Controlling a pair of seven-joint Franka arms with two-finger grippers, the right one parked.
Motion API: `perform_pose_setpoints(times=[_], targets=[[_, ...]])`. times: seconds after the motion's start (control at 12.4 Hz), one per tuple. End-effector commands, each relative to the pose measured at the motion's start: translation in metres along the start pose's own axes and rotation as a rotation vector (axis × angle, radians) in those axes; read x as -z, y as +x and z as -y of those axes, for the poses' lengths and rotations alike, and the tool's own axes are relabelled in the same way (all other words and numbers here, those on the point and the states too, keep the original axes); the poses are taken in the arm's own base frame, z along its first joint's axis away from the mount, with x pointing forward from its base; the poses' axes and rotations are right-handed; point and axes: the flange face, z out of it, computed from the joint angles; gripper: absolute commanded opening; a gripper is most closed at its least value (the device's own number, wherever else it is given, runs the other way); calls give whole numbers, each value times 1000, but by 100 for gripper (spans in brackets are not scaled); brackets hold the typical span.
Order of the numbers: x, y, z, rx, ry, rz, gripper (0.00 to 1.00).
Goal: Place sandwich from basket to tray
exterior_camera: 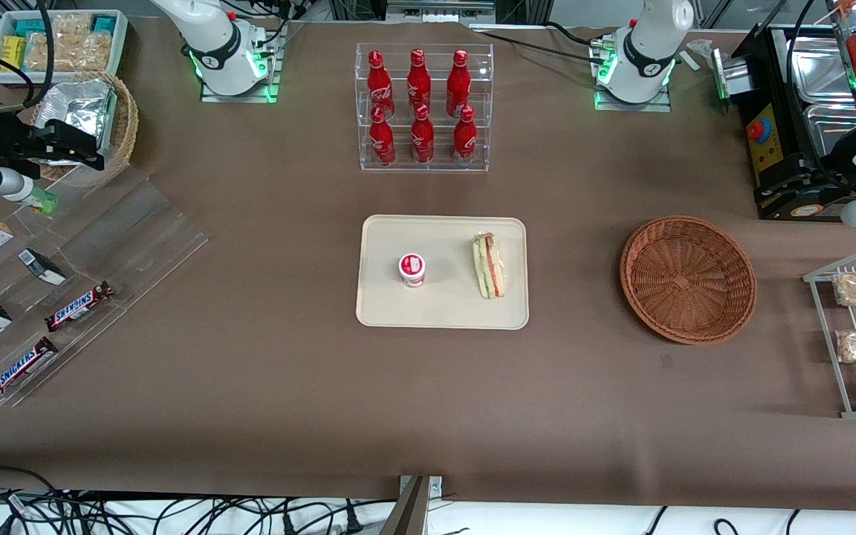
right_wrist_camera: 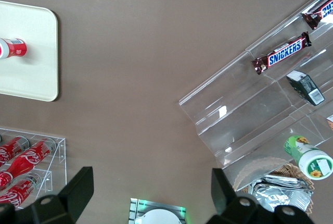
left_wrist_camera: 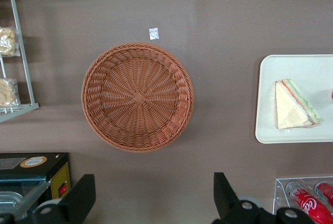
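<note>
Three cameras, all looking down at one table
Front view sees everything; left wrist hangs above basket [left_wrist_camera: 137,97], sharing tray [exterior_camera: 383,297] at 3 o'clock

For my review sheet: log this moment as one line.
sandwich on tray | basket empty | gripper open above table, holding nothing

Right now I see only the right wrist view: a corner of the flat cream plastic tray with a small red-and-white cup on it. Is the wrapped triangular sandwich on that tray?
Observer: Yes. The wrapped triangular sandwich lies on the flat cream plastic tray, beside the small red-and-white cup and apart from it.
Reviewer: And the basket it came from?
Observer: The round reddish-brown wicker basket has nothing in it; it sits toward the working arm's end of the table.
Reviewer: Where is the left gripper?
Observer: The left gripper is open and holds nothing, raised above the table near the basket, farther from the front camera than it.
</note>
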Motion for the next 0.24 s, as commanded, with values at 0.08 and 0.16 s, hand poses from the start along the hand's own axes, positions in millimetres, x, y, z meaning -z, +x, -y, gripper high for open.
perform_pose_setpoints(times=[0.08, 0.16], targets=[[2, -5, -7, -69, 1, -1, 100], [3, -5, -6, -67, 6, -4, 100]])
